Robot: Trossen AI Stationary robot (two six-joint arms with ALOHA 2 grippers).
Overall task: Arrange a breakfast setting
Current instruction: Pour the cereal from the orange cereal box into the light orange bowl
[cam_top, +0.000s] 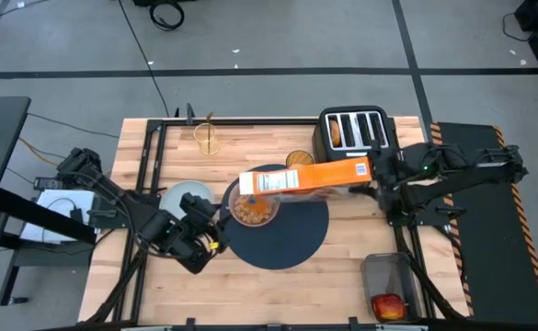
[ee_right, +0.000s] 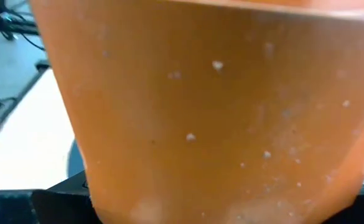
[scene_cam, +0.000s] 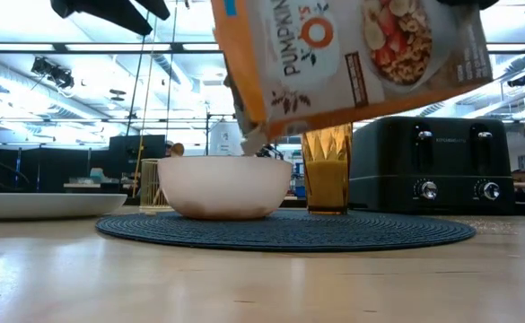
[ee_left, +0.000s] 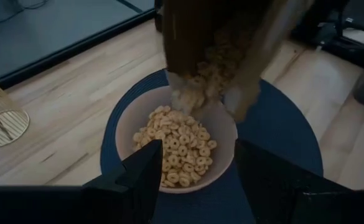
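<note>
A pink bowl [cam_top: 253, 211] holding ring cereal [ee_left: 175, 149] stands on the round dark-blue mat [cam_top: 291, 241]. My right gripper [cam_top: 372, 175] is shut on the orange-and-brown cereal box [cam_top: 310, 177], which is tipped with its open mouth [ee_left: 210, 87] over the bowl; cereal shows at the mouth. My left gripper [ee_left: 197, 186] is open at the bowl's left side, raised well above its rim. The pale-blue plate [cam_top: 182, 196] lies left of the mat, and the amber tumbler [cam_top: 298, 161] stands at the mat's far edge. My left gripper's fingers [ee_left: 145, 177] stand well above the bowl's rim [ee_left: 127, 158]; they do not touch it. My right gripper holds the cereal box at its bottom end [cam_top: 359, 171], coming level from the table's right. The box lies nearly on its side, lifted clear, its mouth lower and above the bowl.
The black toaster [cam_top: 353, 131] stands at the back right, just behind the box. A gold wire utensil holder stands at the back left. A red apple [cam_top: 388, 305] lies in a container at the front right corner.
</note>
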